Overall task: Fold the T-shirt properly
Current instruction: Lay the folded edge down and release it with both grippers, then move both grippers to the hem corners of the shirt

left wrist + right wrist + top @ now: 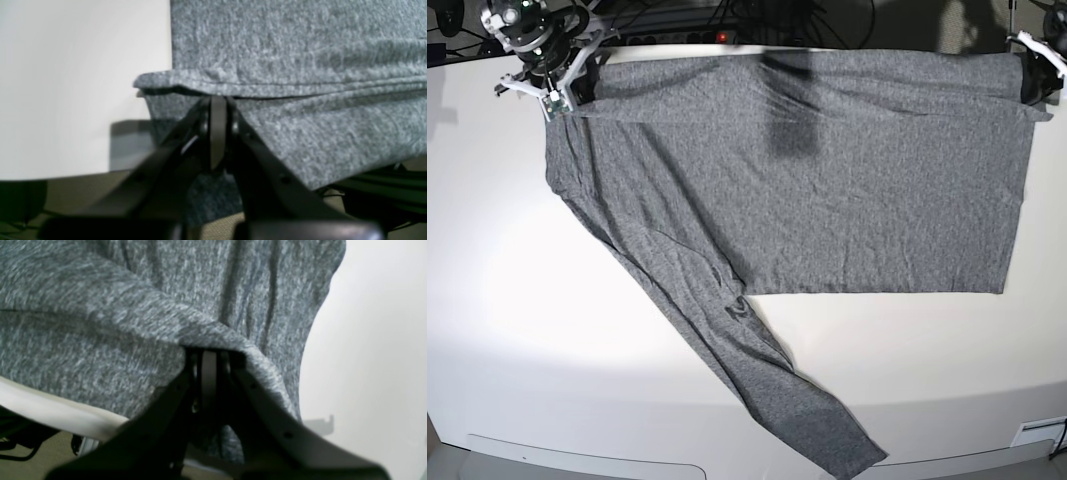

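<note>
The heather-grey T-shirt (827, 180) lies spread across the white table (537, 330), with one long sleeve (777, 390) running diagonally toward the front edge. A strip along its far edge is folded over. My right gripper (560, 100) is at the shirt's far-left corner, and in the right wrist view it (208, 351) is shut on a fold of the cloth (100, 316). My left gripper (1028, 85) is at the far-right corner, and in the left wrist view it (218, 100) is shut on the hemmed edge (283, 90).
Dark cables and a power strip (717, 30) lie behind the table's far edge. A white fitting (1037, 432) sits at the front right corner. Bare table surface shows left of and in front of the shirt.
</note>
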Controlling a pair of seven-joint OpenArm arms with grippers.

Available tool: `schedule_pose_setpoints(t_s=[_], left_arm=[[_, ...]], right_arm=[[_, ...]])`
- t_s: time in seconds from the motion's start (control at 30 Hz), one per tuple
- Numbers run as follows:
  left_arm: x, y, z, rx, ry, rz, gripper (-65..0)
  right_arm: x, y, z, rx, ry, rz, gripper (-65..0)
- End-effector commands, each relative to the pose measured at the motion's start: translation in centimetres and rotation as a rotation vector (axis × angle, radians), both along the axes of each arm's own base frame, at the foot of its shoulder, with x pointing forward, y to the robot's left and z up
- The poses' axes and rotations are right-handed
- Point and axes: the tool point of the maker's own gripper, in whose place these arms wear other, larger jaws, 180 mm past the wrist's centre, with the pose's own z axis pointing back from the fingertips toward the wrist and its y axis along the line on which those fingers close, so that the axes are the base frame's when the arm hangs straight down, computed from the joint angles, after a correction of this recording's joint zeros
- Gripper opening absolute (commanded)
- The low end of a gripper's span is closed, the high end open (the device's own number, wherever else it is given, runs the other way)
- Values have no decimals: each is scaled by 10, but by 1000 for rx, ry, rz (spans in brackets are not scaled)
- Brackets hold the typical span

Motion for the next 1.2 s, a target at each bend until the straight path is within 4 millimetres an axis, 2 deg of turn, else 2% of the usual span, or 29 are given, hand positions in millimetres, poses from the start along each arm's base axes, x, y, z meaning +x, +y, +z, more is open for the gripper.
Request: schedule_pose_setpoints(t_s=[0.0, 0.3, 0.47, 0.6, 0.8, 0.83, 0.87, 0.9, 0.93, 1.03, 1.1, 1.17], left_arm=[[7, 7, 13, 20, -41, -3, -650], [46, -8, 56, 70, -154, -121, -650], [60, 7, 67, 147, -189, -76, -650], [75, 13, 69, 173, -171, -78, -650], [113, 19, 82, 206, -184, -63, -650], [120, 20, 86, 208, -194, -59, -631], [128, 21, 90, 211, -203, -54, -581], [136, 21, 94, 208, -211, -46, -536], [143, 22, 97, 206, -213, -39, -501], [165, 27, 103, 177, -209, -10, -486], [181, 28, 103, 134, -205, -7, -486], [196, 31, 96, 83, -185, 17, -486]], right_arm=[[-8, -11, -1, -53, 44, 3, -650], [25, 0, 35, -49, -92, 18, -650], [31, 5, 44, -45, -122, 28, -650], [45, 5, 50, -47, -156, 23, -650], [75, 12, 63, 33, -221, -17, -650], [80, 13, 65, 50, -226, -27, -650], [84, 14, 67, 63, -228, -36, -650], [89, 14, 68, 67, -233, -40, -632], [93, 14, 70, 69, -238, -44, -573], [107, 18, 78, 76, -289, -52, -416], [123, 22, 86, 96, -340, -61, -368], [140, 23, 95, 97, -369, -64, -365]])
